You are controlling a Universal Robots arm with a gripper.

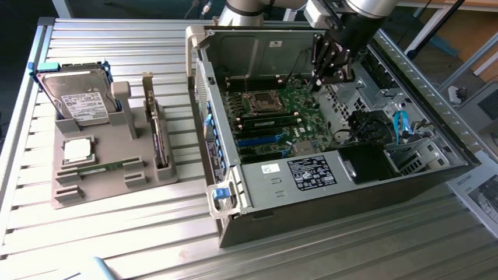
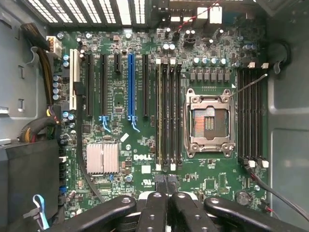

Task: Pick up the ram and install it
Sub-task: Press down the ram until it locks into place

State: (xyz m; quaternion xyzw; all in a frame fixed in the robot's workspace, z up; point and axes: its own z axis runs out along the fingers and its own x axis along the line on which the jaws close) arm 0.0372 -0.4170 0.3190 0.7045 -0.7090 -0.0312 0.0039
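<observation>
The ram [image 1: 104, 168], a thin green stick, lies in a slot near the front of the grey holder [image 1: 116, 186] on the exterior view's left. My gripper [image 1: 325, 80] hangs inside the open computer case [image 1: 327, 175], above the far end of the motherboard [image 1: 284, 116] and well away from the ram. In the wrist view the gripper [image 2: 166, 186] is shut, its black fingers [image 2: 155, 208] pressed together with nothing between them. Below it lie the motherboard [image 2: 145, 145], the long memory slots [image 2: 169, 116] and the open processor socket [image 2: 208, 122].
The holder also carries a hard drive [image 1: 78, 99], a square silver processor chip [image 1: 78, 149] and an upright expansion card [image 1: 158, 137]. Inside the case are a grey power supply [image 1: 374, 163], blue cables [image 1: 400, 125] and a small heatsink [image 2: 102, 158]. A slatted metal table [image 1: 116, 245] lies underneath.
</observation>
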